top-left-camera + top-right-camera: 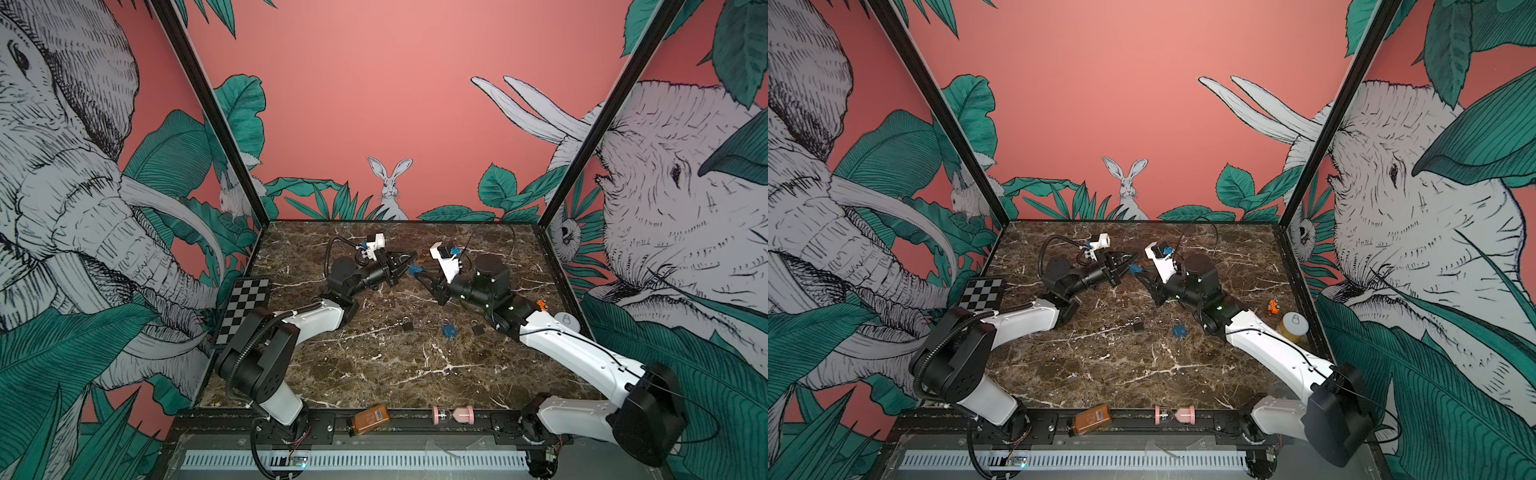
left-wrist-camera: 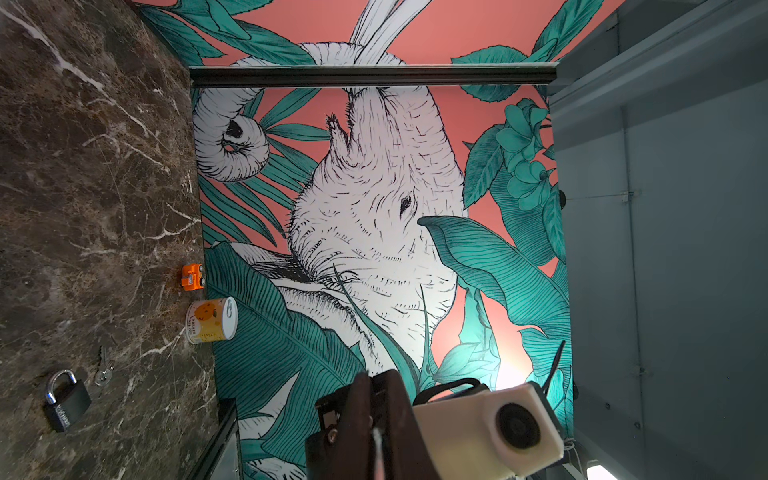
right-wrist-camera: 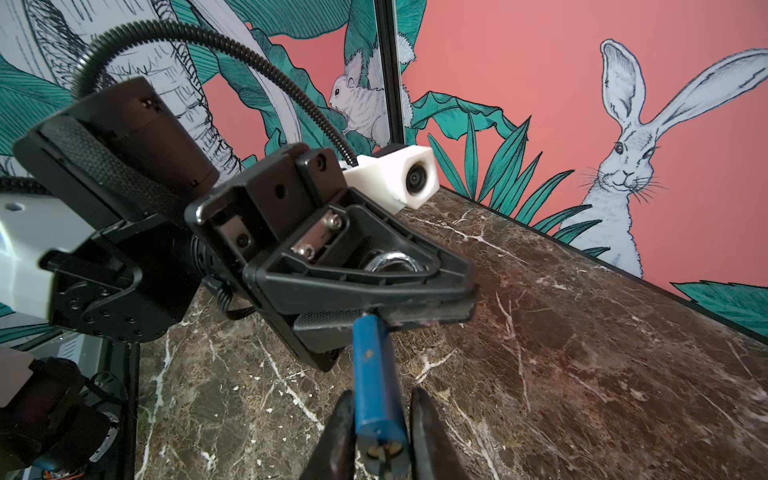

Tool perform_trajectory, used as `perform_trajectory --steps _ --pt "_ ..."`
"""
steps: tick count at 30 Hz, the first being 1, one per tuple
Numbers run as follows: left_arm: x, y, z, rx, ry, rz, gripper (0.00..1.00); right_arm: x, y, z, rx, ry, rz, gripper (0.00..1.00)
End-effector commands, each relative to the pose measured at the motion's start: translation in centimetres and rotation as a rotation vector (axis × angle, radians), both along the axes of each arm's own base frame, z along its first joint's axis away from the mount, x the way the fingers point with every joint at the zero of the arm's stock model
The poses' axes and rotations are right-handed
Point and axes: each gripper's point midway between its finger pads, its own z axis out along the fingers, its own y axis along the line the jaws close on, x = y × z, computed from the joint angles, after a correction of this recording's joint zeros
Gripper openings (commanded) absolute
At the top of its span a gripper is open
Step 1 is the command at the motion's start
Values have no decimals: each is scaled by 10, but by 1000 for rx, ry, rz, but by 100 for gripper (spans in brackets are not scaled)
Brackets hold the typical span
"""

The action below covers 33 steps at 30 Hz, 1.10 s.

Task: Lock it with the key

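Blue padlock (image 3: 372,374): up off the tabletop (image 1: 365,374), toward the back, midway between the arms. Left gripper (image 3: 457,303) is pressed together on its shackle end, with the chrome loop showing inside the gripper frame.

Long axis runs straight from the left gripper to the right gripper (image 3: 380,399), keyway end (image 3: 382,451) facing the right one. Right gripper's fingers stand apart on either side of that end, a sliver of gap on one side. Whether a key sits in the keyway: cut off at the picture's edge, cannot tell.

Judgement: the right gripper closes on the padlock's body and takes it over as the left lets go.

Well apart below, on the tabletop: black padlock (image 1: 407,325), second blue padlock (image 1: 449,331), second black padlock (image 1: 477,328). Can (image 2: 212,320) and orange toy car (image 2: 192,276) by the wall.
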Motion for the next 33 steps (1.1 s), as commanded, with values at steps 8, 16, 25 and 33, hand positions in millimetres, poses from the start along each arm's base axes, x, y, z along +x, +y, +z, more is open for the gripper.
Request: perform_trajectory --steps 8,16,25,33 --pt "-9 -4 27 -47 -81 -28 0 1 7 19 63 -35 18 11" --pt "14 21 -3 101 -119 75 77 13 -9 13 85 56 -95 0" --pt "48 81 -56 523 -331 253 84 -1 -41 0 164 337 -191 0" --pt "36 82 -85 678 -357 172 77 -29 -74 -38 124 605 -287 0"
